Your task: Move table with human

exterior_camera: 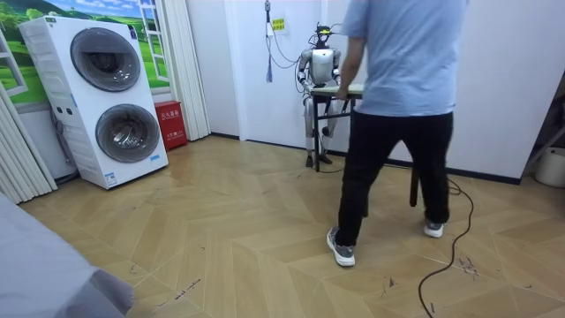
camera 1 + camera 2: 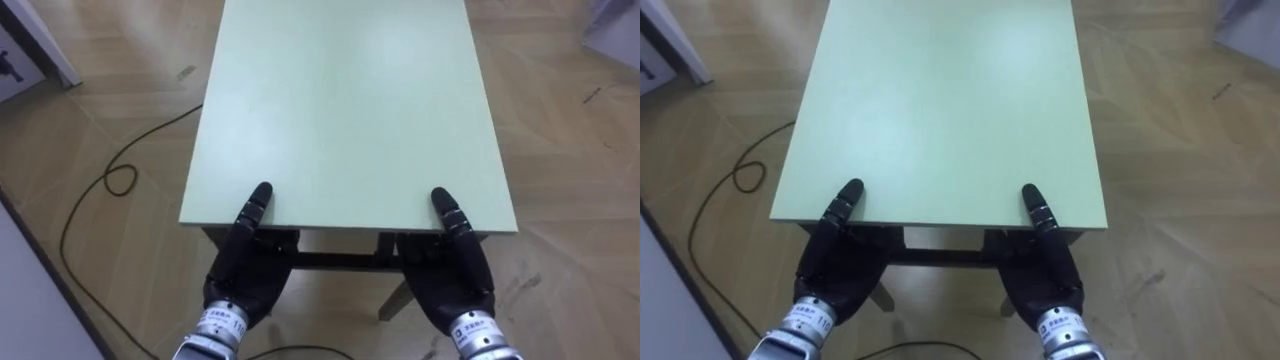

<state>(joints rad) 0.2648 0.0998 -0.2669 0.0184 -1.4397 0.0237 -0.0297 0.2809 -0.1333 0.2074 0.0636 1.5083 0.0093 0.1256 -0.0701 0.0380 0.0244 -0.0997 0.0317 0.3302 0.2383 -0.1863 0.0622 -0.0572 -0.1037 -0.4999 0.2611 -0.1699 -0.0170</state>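
Pale green bench point(image 2: 350, 100) filled the centre of the eye views, top bare, long axis running toward the top of the frame. It stood over the wood floor point(image 2: 560, 130).

Left robot hand point(image 2: 245, 268) was at the near edge, lower left of centre. Its tip lay over the edge on the top and the rest sat below the edge. Right robot hand point(image 2: 457, 272) mirrored it at lower right of centre, set the same way. Both touched the bench edge, well apart from each other. With most of each robot hand under the top, both gripped the bench edge.

In the room view the robot stood at the white wall point(image 1: 503, 79), upper centre, with the bench in front of it. A person point(image 1: 397, 106) stood at the opposite end, back to the camera, mid-stride. One arm reached toward the bench, probably holding it, but the contact was hidden by the body. Stacked washing machines point(image 1: 106, 97) stood at upper left, with a red cabinet point(image 1: 170, 124) just beside them.
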